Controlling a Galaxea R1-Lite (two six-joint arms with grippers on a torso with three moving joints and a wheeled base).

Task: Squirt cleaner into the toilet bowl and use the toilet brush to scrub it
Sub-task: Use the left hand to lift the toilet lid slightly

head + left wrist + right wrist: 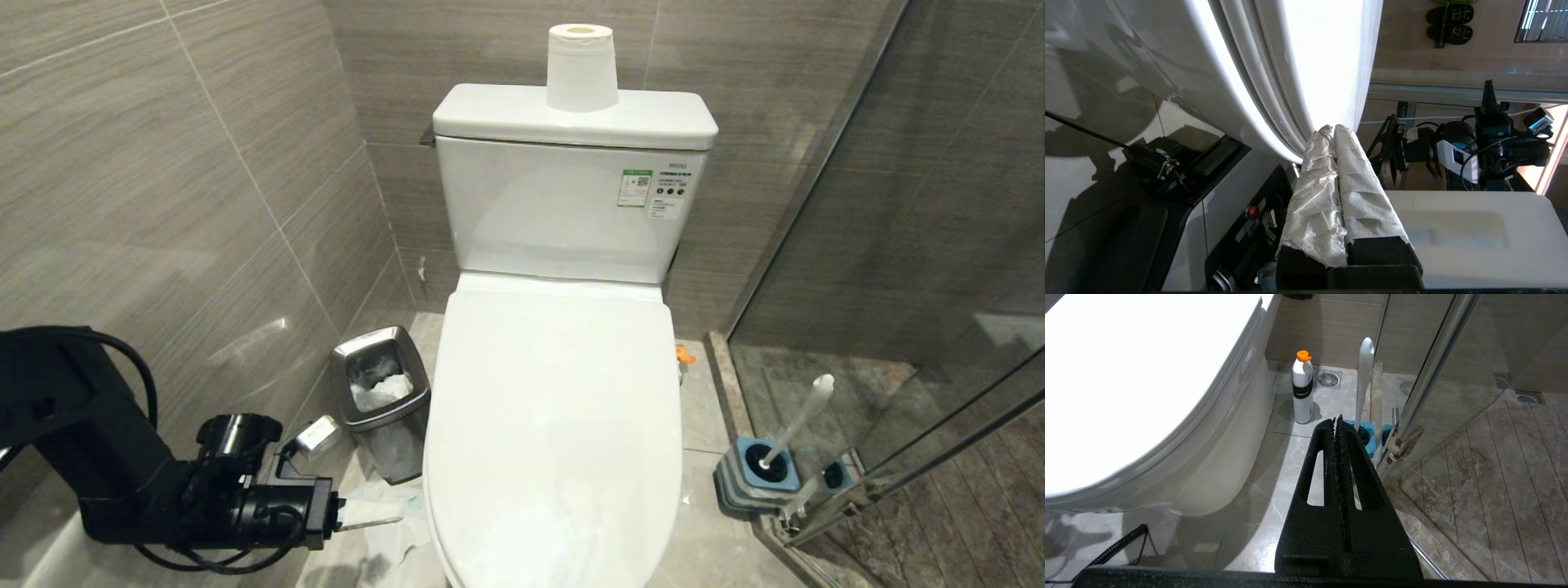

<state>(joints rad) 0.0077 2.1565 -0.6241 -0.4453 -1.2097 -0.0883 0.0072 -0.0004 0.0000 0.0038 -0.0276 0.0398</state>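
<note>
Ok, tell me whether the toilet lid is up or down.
Down. The white lid lies flat over the toilet bowl, hiding the basin, in the head view and the right wrist view alike.

The left arm (122, 482) reaches in low from the left side, its black forearm lying almost level. The left gripper (371, 516) points sideways, and its fingers (1327, 192), wrapped in crinkled white paper, are pressed together along their whole length. The right gripper (1338, 420) hangs low and points forward and down, its two black fingers (1327, 465) closed against each other, holding nothing.
</note>
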